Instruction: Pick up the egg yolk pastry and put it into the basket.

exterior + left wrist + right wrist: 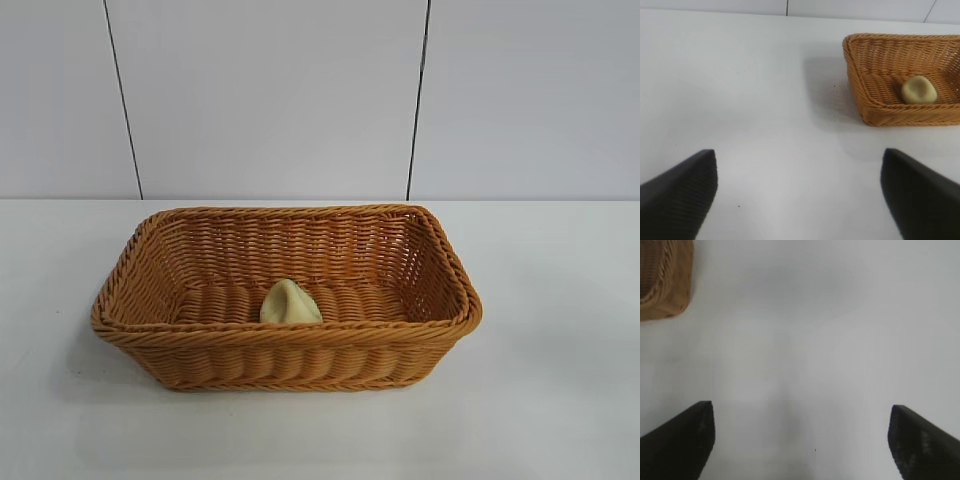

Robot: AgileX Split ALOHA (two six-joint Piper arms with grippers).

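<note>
The egg yolk pastry (290, 303), a small pale yellow lump, lies on the floor of the orange-brown wicker basket (285, 338) near its front wall. It also shows in the left wrist view (919, 90), inside the basket (875, 107). My left gripper (800, 162) is open and empty over bare table, well away from the basket. My right gripper (802, 412) is open and empty over bare table, with a corner of the basket (665, 285) far off. Neither gripper shows in the exterior view.
The white table (560, 400) runs around the basket on all sides. A pale panelled wall (270, 100) stands behind the table's far edge.
</note>
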